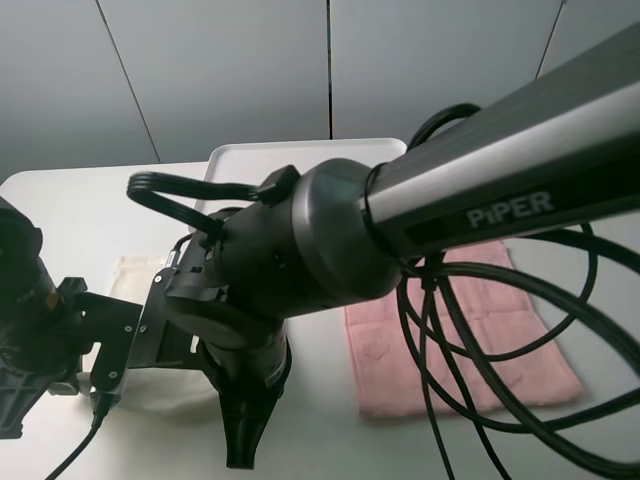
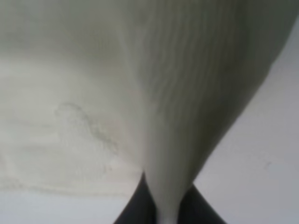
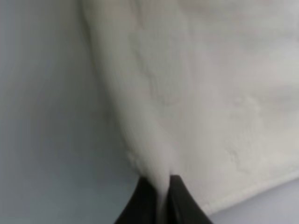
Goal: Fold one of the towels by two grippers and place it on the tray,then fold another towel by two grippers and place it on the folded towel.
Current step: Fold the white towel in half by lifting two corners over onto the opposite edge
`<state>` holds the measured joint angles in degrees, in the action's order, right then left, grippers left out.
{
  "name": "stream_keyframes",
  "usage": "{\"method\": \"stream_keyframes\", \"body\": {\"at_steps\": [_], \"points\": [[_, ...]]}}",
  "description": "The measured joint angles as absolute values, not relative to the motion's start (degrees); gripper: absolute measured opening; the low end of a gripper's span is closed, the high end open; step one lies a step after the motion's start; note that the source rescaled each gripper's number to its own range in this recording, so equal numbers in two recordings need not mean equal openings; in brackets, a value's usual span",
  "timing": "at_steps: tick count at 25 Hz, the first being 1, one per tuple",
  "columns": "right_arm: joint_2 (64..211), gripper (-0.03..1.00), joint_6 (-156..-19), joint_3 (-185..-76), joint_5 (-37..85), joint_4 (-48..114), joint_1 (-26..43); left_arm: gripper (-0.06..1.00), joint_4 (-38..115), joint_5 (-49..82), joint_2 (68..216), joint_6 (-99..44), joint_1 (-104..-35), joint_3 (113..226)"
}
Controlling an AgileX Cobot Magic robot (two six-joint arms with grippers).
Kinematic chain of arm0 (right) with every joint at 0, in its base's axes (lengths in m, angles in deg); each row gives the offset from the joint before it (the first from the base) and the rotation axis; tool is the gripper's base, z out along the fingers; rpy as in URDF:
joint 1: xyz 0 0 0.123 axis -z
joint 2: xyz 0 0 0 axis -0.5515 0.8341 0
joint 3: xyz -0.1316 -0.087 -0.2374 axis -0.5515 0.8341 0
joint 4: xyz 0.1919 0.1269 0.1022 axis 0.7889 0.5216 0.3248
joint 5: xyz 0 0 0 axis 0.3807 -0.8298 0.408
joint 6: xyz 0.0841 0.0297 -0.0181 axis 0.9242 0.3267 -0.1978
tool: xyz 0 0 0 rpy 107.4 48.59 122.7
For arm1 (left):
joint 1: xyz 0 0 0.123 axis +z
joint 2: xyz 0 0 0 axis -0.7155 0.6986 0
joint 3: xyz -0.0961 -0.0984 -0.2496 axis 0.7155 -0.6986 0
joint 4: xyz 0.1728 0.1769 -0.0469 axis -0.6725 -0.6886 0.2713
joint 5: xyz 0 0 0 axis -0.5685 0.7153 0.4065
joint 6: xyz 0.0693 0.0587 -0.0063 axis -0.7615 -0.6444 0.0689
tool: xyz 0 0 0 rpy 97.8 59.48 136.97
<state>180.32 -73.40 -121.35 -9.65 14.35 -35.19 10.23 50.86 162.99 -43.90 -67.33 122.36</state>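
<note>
While your left gripper (image 2: 164, 207) and right gripper (image 3: 162, 193) each pinch a raised fold of the white towel (image 1: 137, 272) at the high view's lower left, you see the pink towel (image 1: 385, 365) lying flat at right and the tray (image 1: 300, 155) at upper centre.

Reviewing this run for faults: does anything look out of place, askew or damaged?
Nothing spilled or damaged. Left end effector and right end effector each pinch the white towel. Oddly, in the high view black cables from the right arm loop in front of the pink towel, and the arm blocks much else.
</note>
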Motion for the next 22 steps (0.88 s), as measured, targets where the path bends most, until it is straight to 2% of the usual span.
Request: {"method": "stream_keyframes", "body": {"at_steps": [11, 22], "points": [[171.74, 0.0, -68.28, -121.35, -15.89, 12.24, -34.27, 0.02, 18.53, 51.87, 151.93, -42.82, -67.33, 122.26], [171.12, 0.0, -52.65, -121.35, -15.86, 0.44, -34.13, 0.03, 18.04, 42.74, 151.33, -21.66, -67.33, 122.26]]}}
